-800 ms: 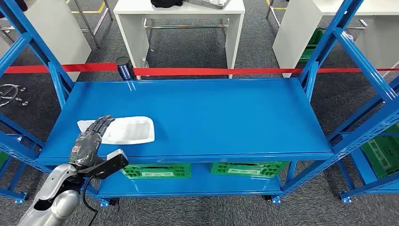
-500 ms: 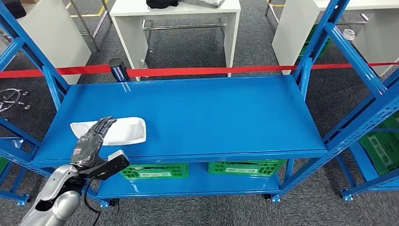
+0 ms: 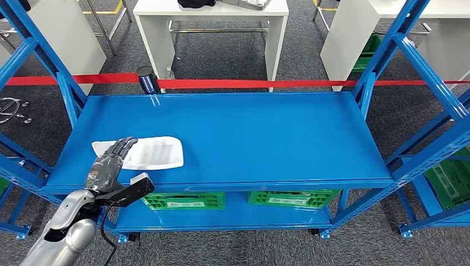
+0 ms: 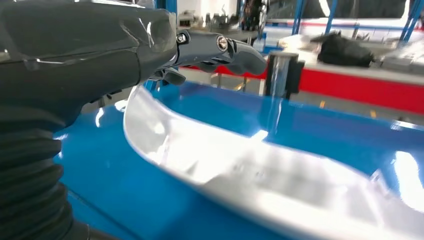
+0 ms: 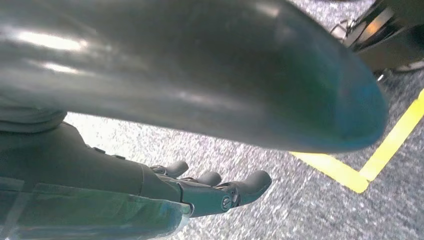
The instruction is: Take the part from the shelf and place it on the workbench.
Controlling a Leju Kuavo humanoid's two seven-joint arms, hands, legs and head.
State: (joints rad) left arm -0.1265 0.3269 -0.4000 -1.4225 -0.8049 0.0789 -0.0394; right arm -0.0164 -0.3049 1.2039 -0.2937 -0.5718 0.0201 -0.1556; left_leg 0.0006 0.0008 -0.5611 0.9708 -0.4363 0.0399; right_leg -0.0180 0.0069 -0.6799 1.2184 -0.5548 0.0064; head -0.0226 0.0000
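The part [image 3: 158, 153] is a flat white tray-like piece lying on the left side of the blue shelf [image 3: 260, 138], near its front edge. My left hand [image 3: 108, 164] reaches over the part's left end with its fingers stretched forward and holds nothing. In the left wrist view the part [image 4: 260, 175] lies just under and beyond my left hand [image 4: 95, 60], and the dark fingers [image 4: 235, 50] hover above its curved rim. My right hand [image 5: 155, 195] hangs over the grey floor with its fingers apart and nothing in it.
Blue uprights stand at both ends of the shelf. Two green crates [image 3: 183, 200] [image 3: 291, 198] sit on the lower level. Behind the shelf run a red tape barrier [image 3: 255, 83] with a black post [image 3: 147, 79], and beyond it white tables [image 3: 210, 16].
The whole picture shifted left and came back, so the camera moved. My left hand stays over the part's left end.
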